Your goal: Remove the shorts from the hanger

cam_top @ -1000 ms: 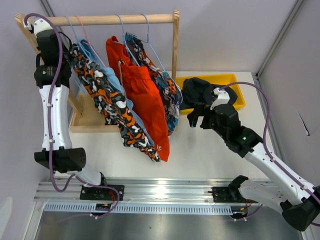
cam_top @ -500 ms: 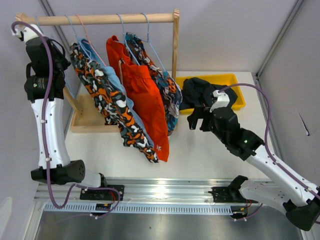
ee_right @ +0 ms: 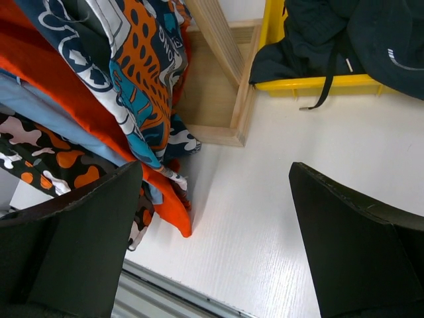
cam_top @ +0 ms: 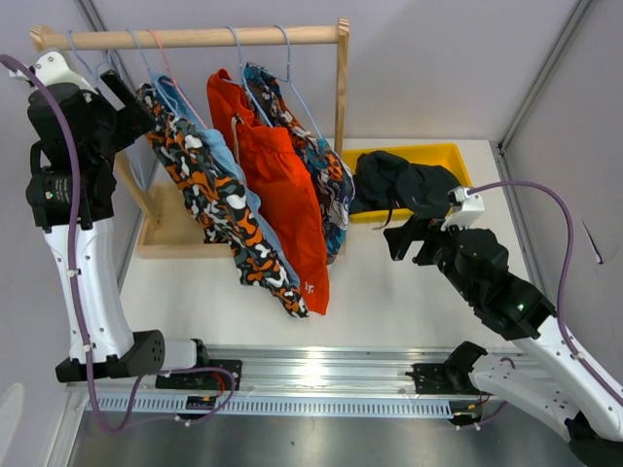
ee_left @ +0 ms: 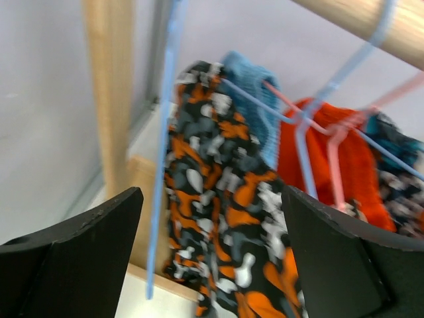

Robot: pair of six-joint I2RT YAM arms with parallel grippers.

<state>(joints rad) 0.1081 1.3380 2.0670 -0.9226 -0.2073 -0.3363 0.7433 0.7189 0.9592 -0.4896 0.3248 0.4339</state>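
Note:
Four pairs of shorts hang on hangers from the wooden rail (cam_top: pixel 195 37): camouflage (cam_top: pixel 209 185), light blue (cam_top: pixel 234 175), red-orange (cam_top: pixel 282 185) and blue-orange patterned (cam_top: pixel 326 180). A dark navy pair (cam_top: pixel 399 180) lies in the yellow bin (cam_top: pixel 458 154). My left gripper (cam_top: pixel 122 97) is open at the rail's left end, facing the camouflage shorts (ee_left: pixel 225 185). A bare light-blue hanger (ee_left: pixel 165 132) hangs just in front of its left finger. My right gripper (cam_top: pixel 404 238) is open above the table, with nothing between its fingers (ee_right: pixel 73 232).
The rack's wooden post (cam_top: pixel 342 88) and base frame (ee_right: pixel 212 99) stand between the hanging shorts and the yellow bin (ee_right: pixel 318 85). The red-orange hem (ee_right: pixel 169 199) reaches the white table (ee_right: pixel 278 212). Grey walls close in left and right.
My left gripper has opened at the rail's left end. The right arm has pulled back to the right from the bin, still open, with the dark shorts left lying there.

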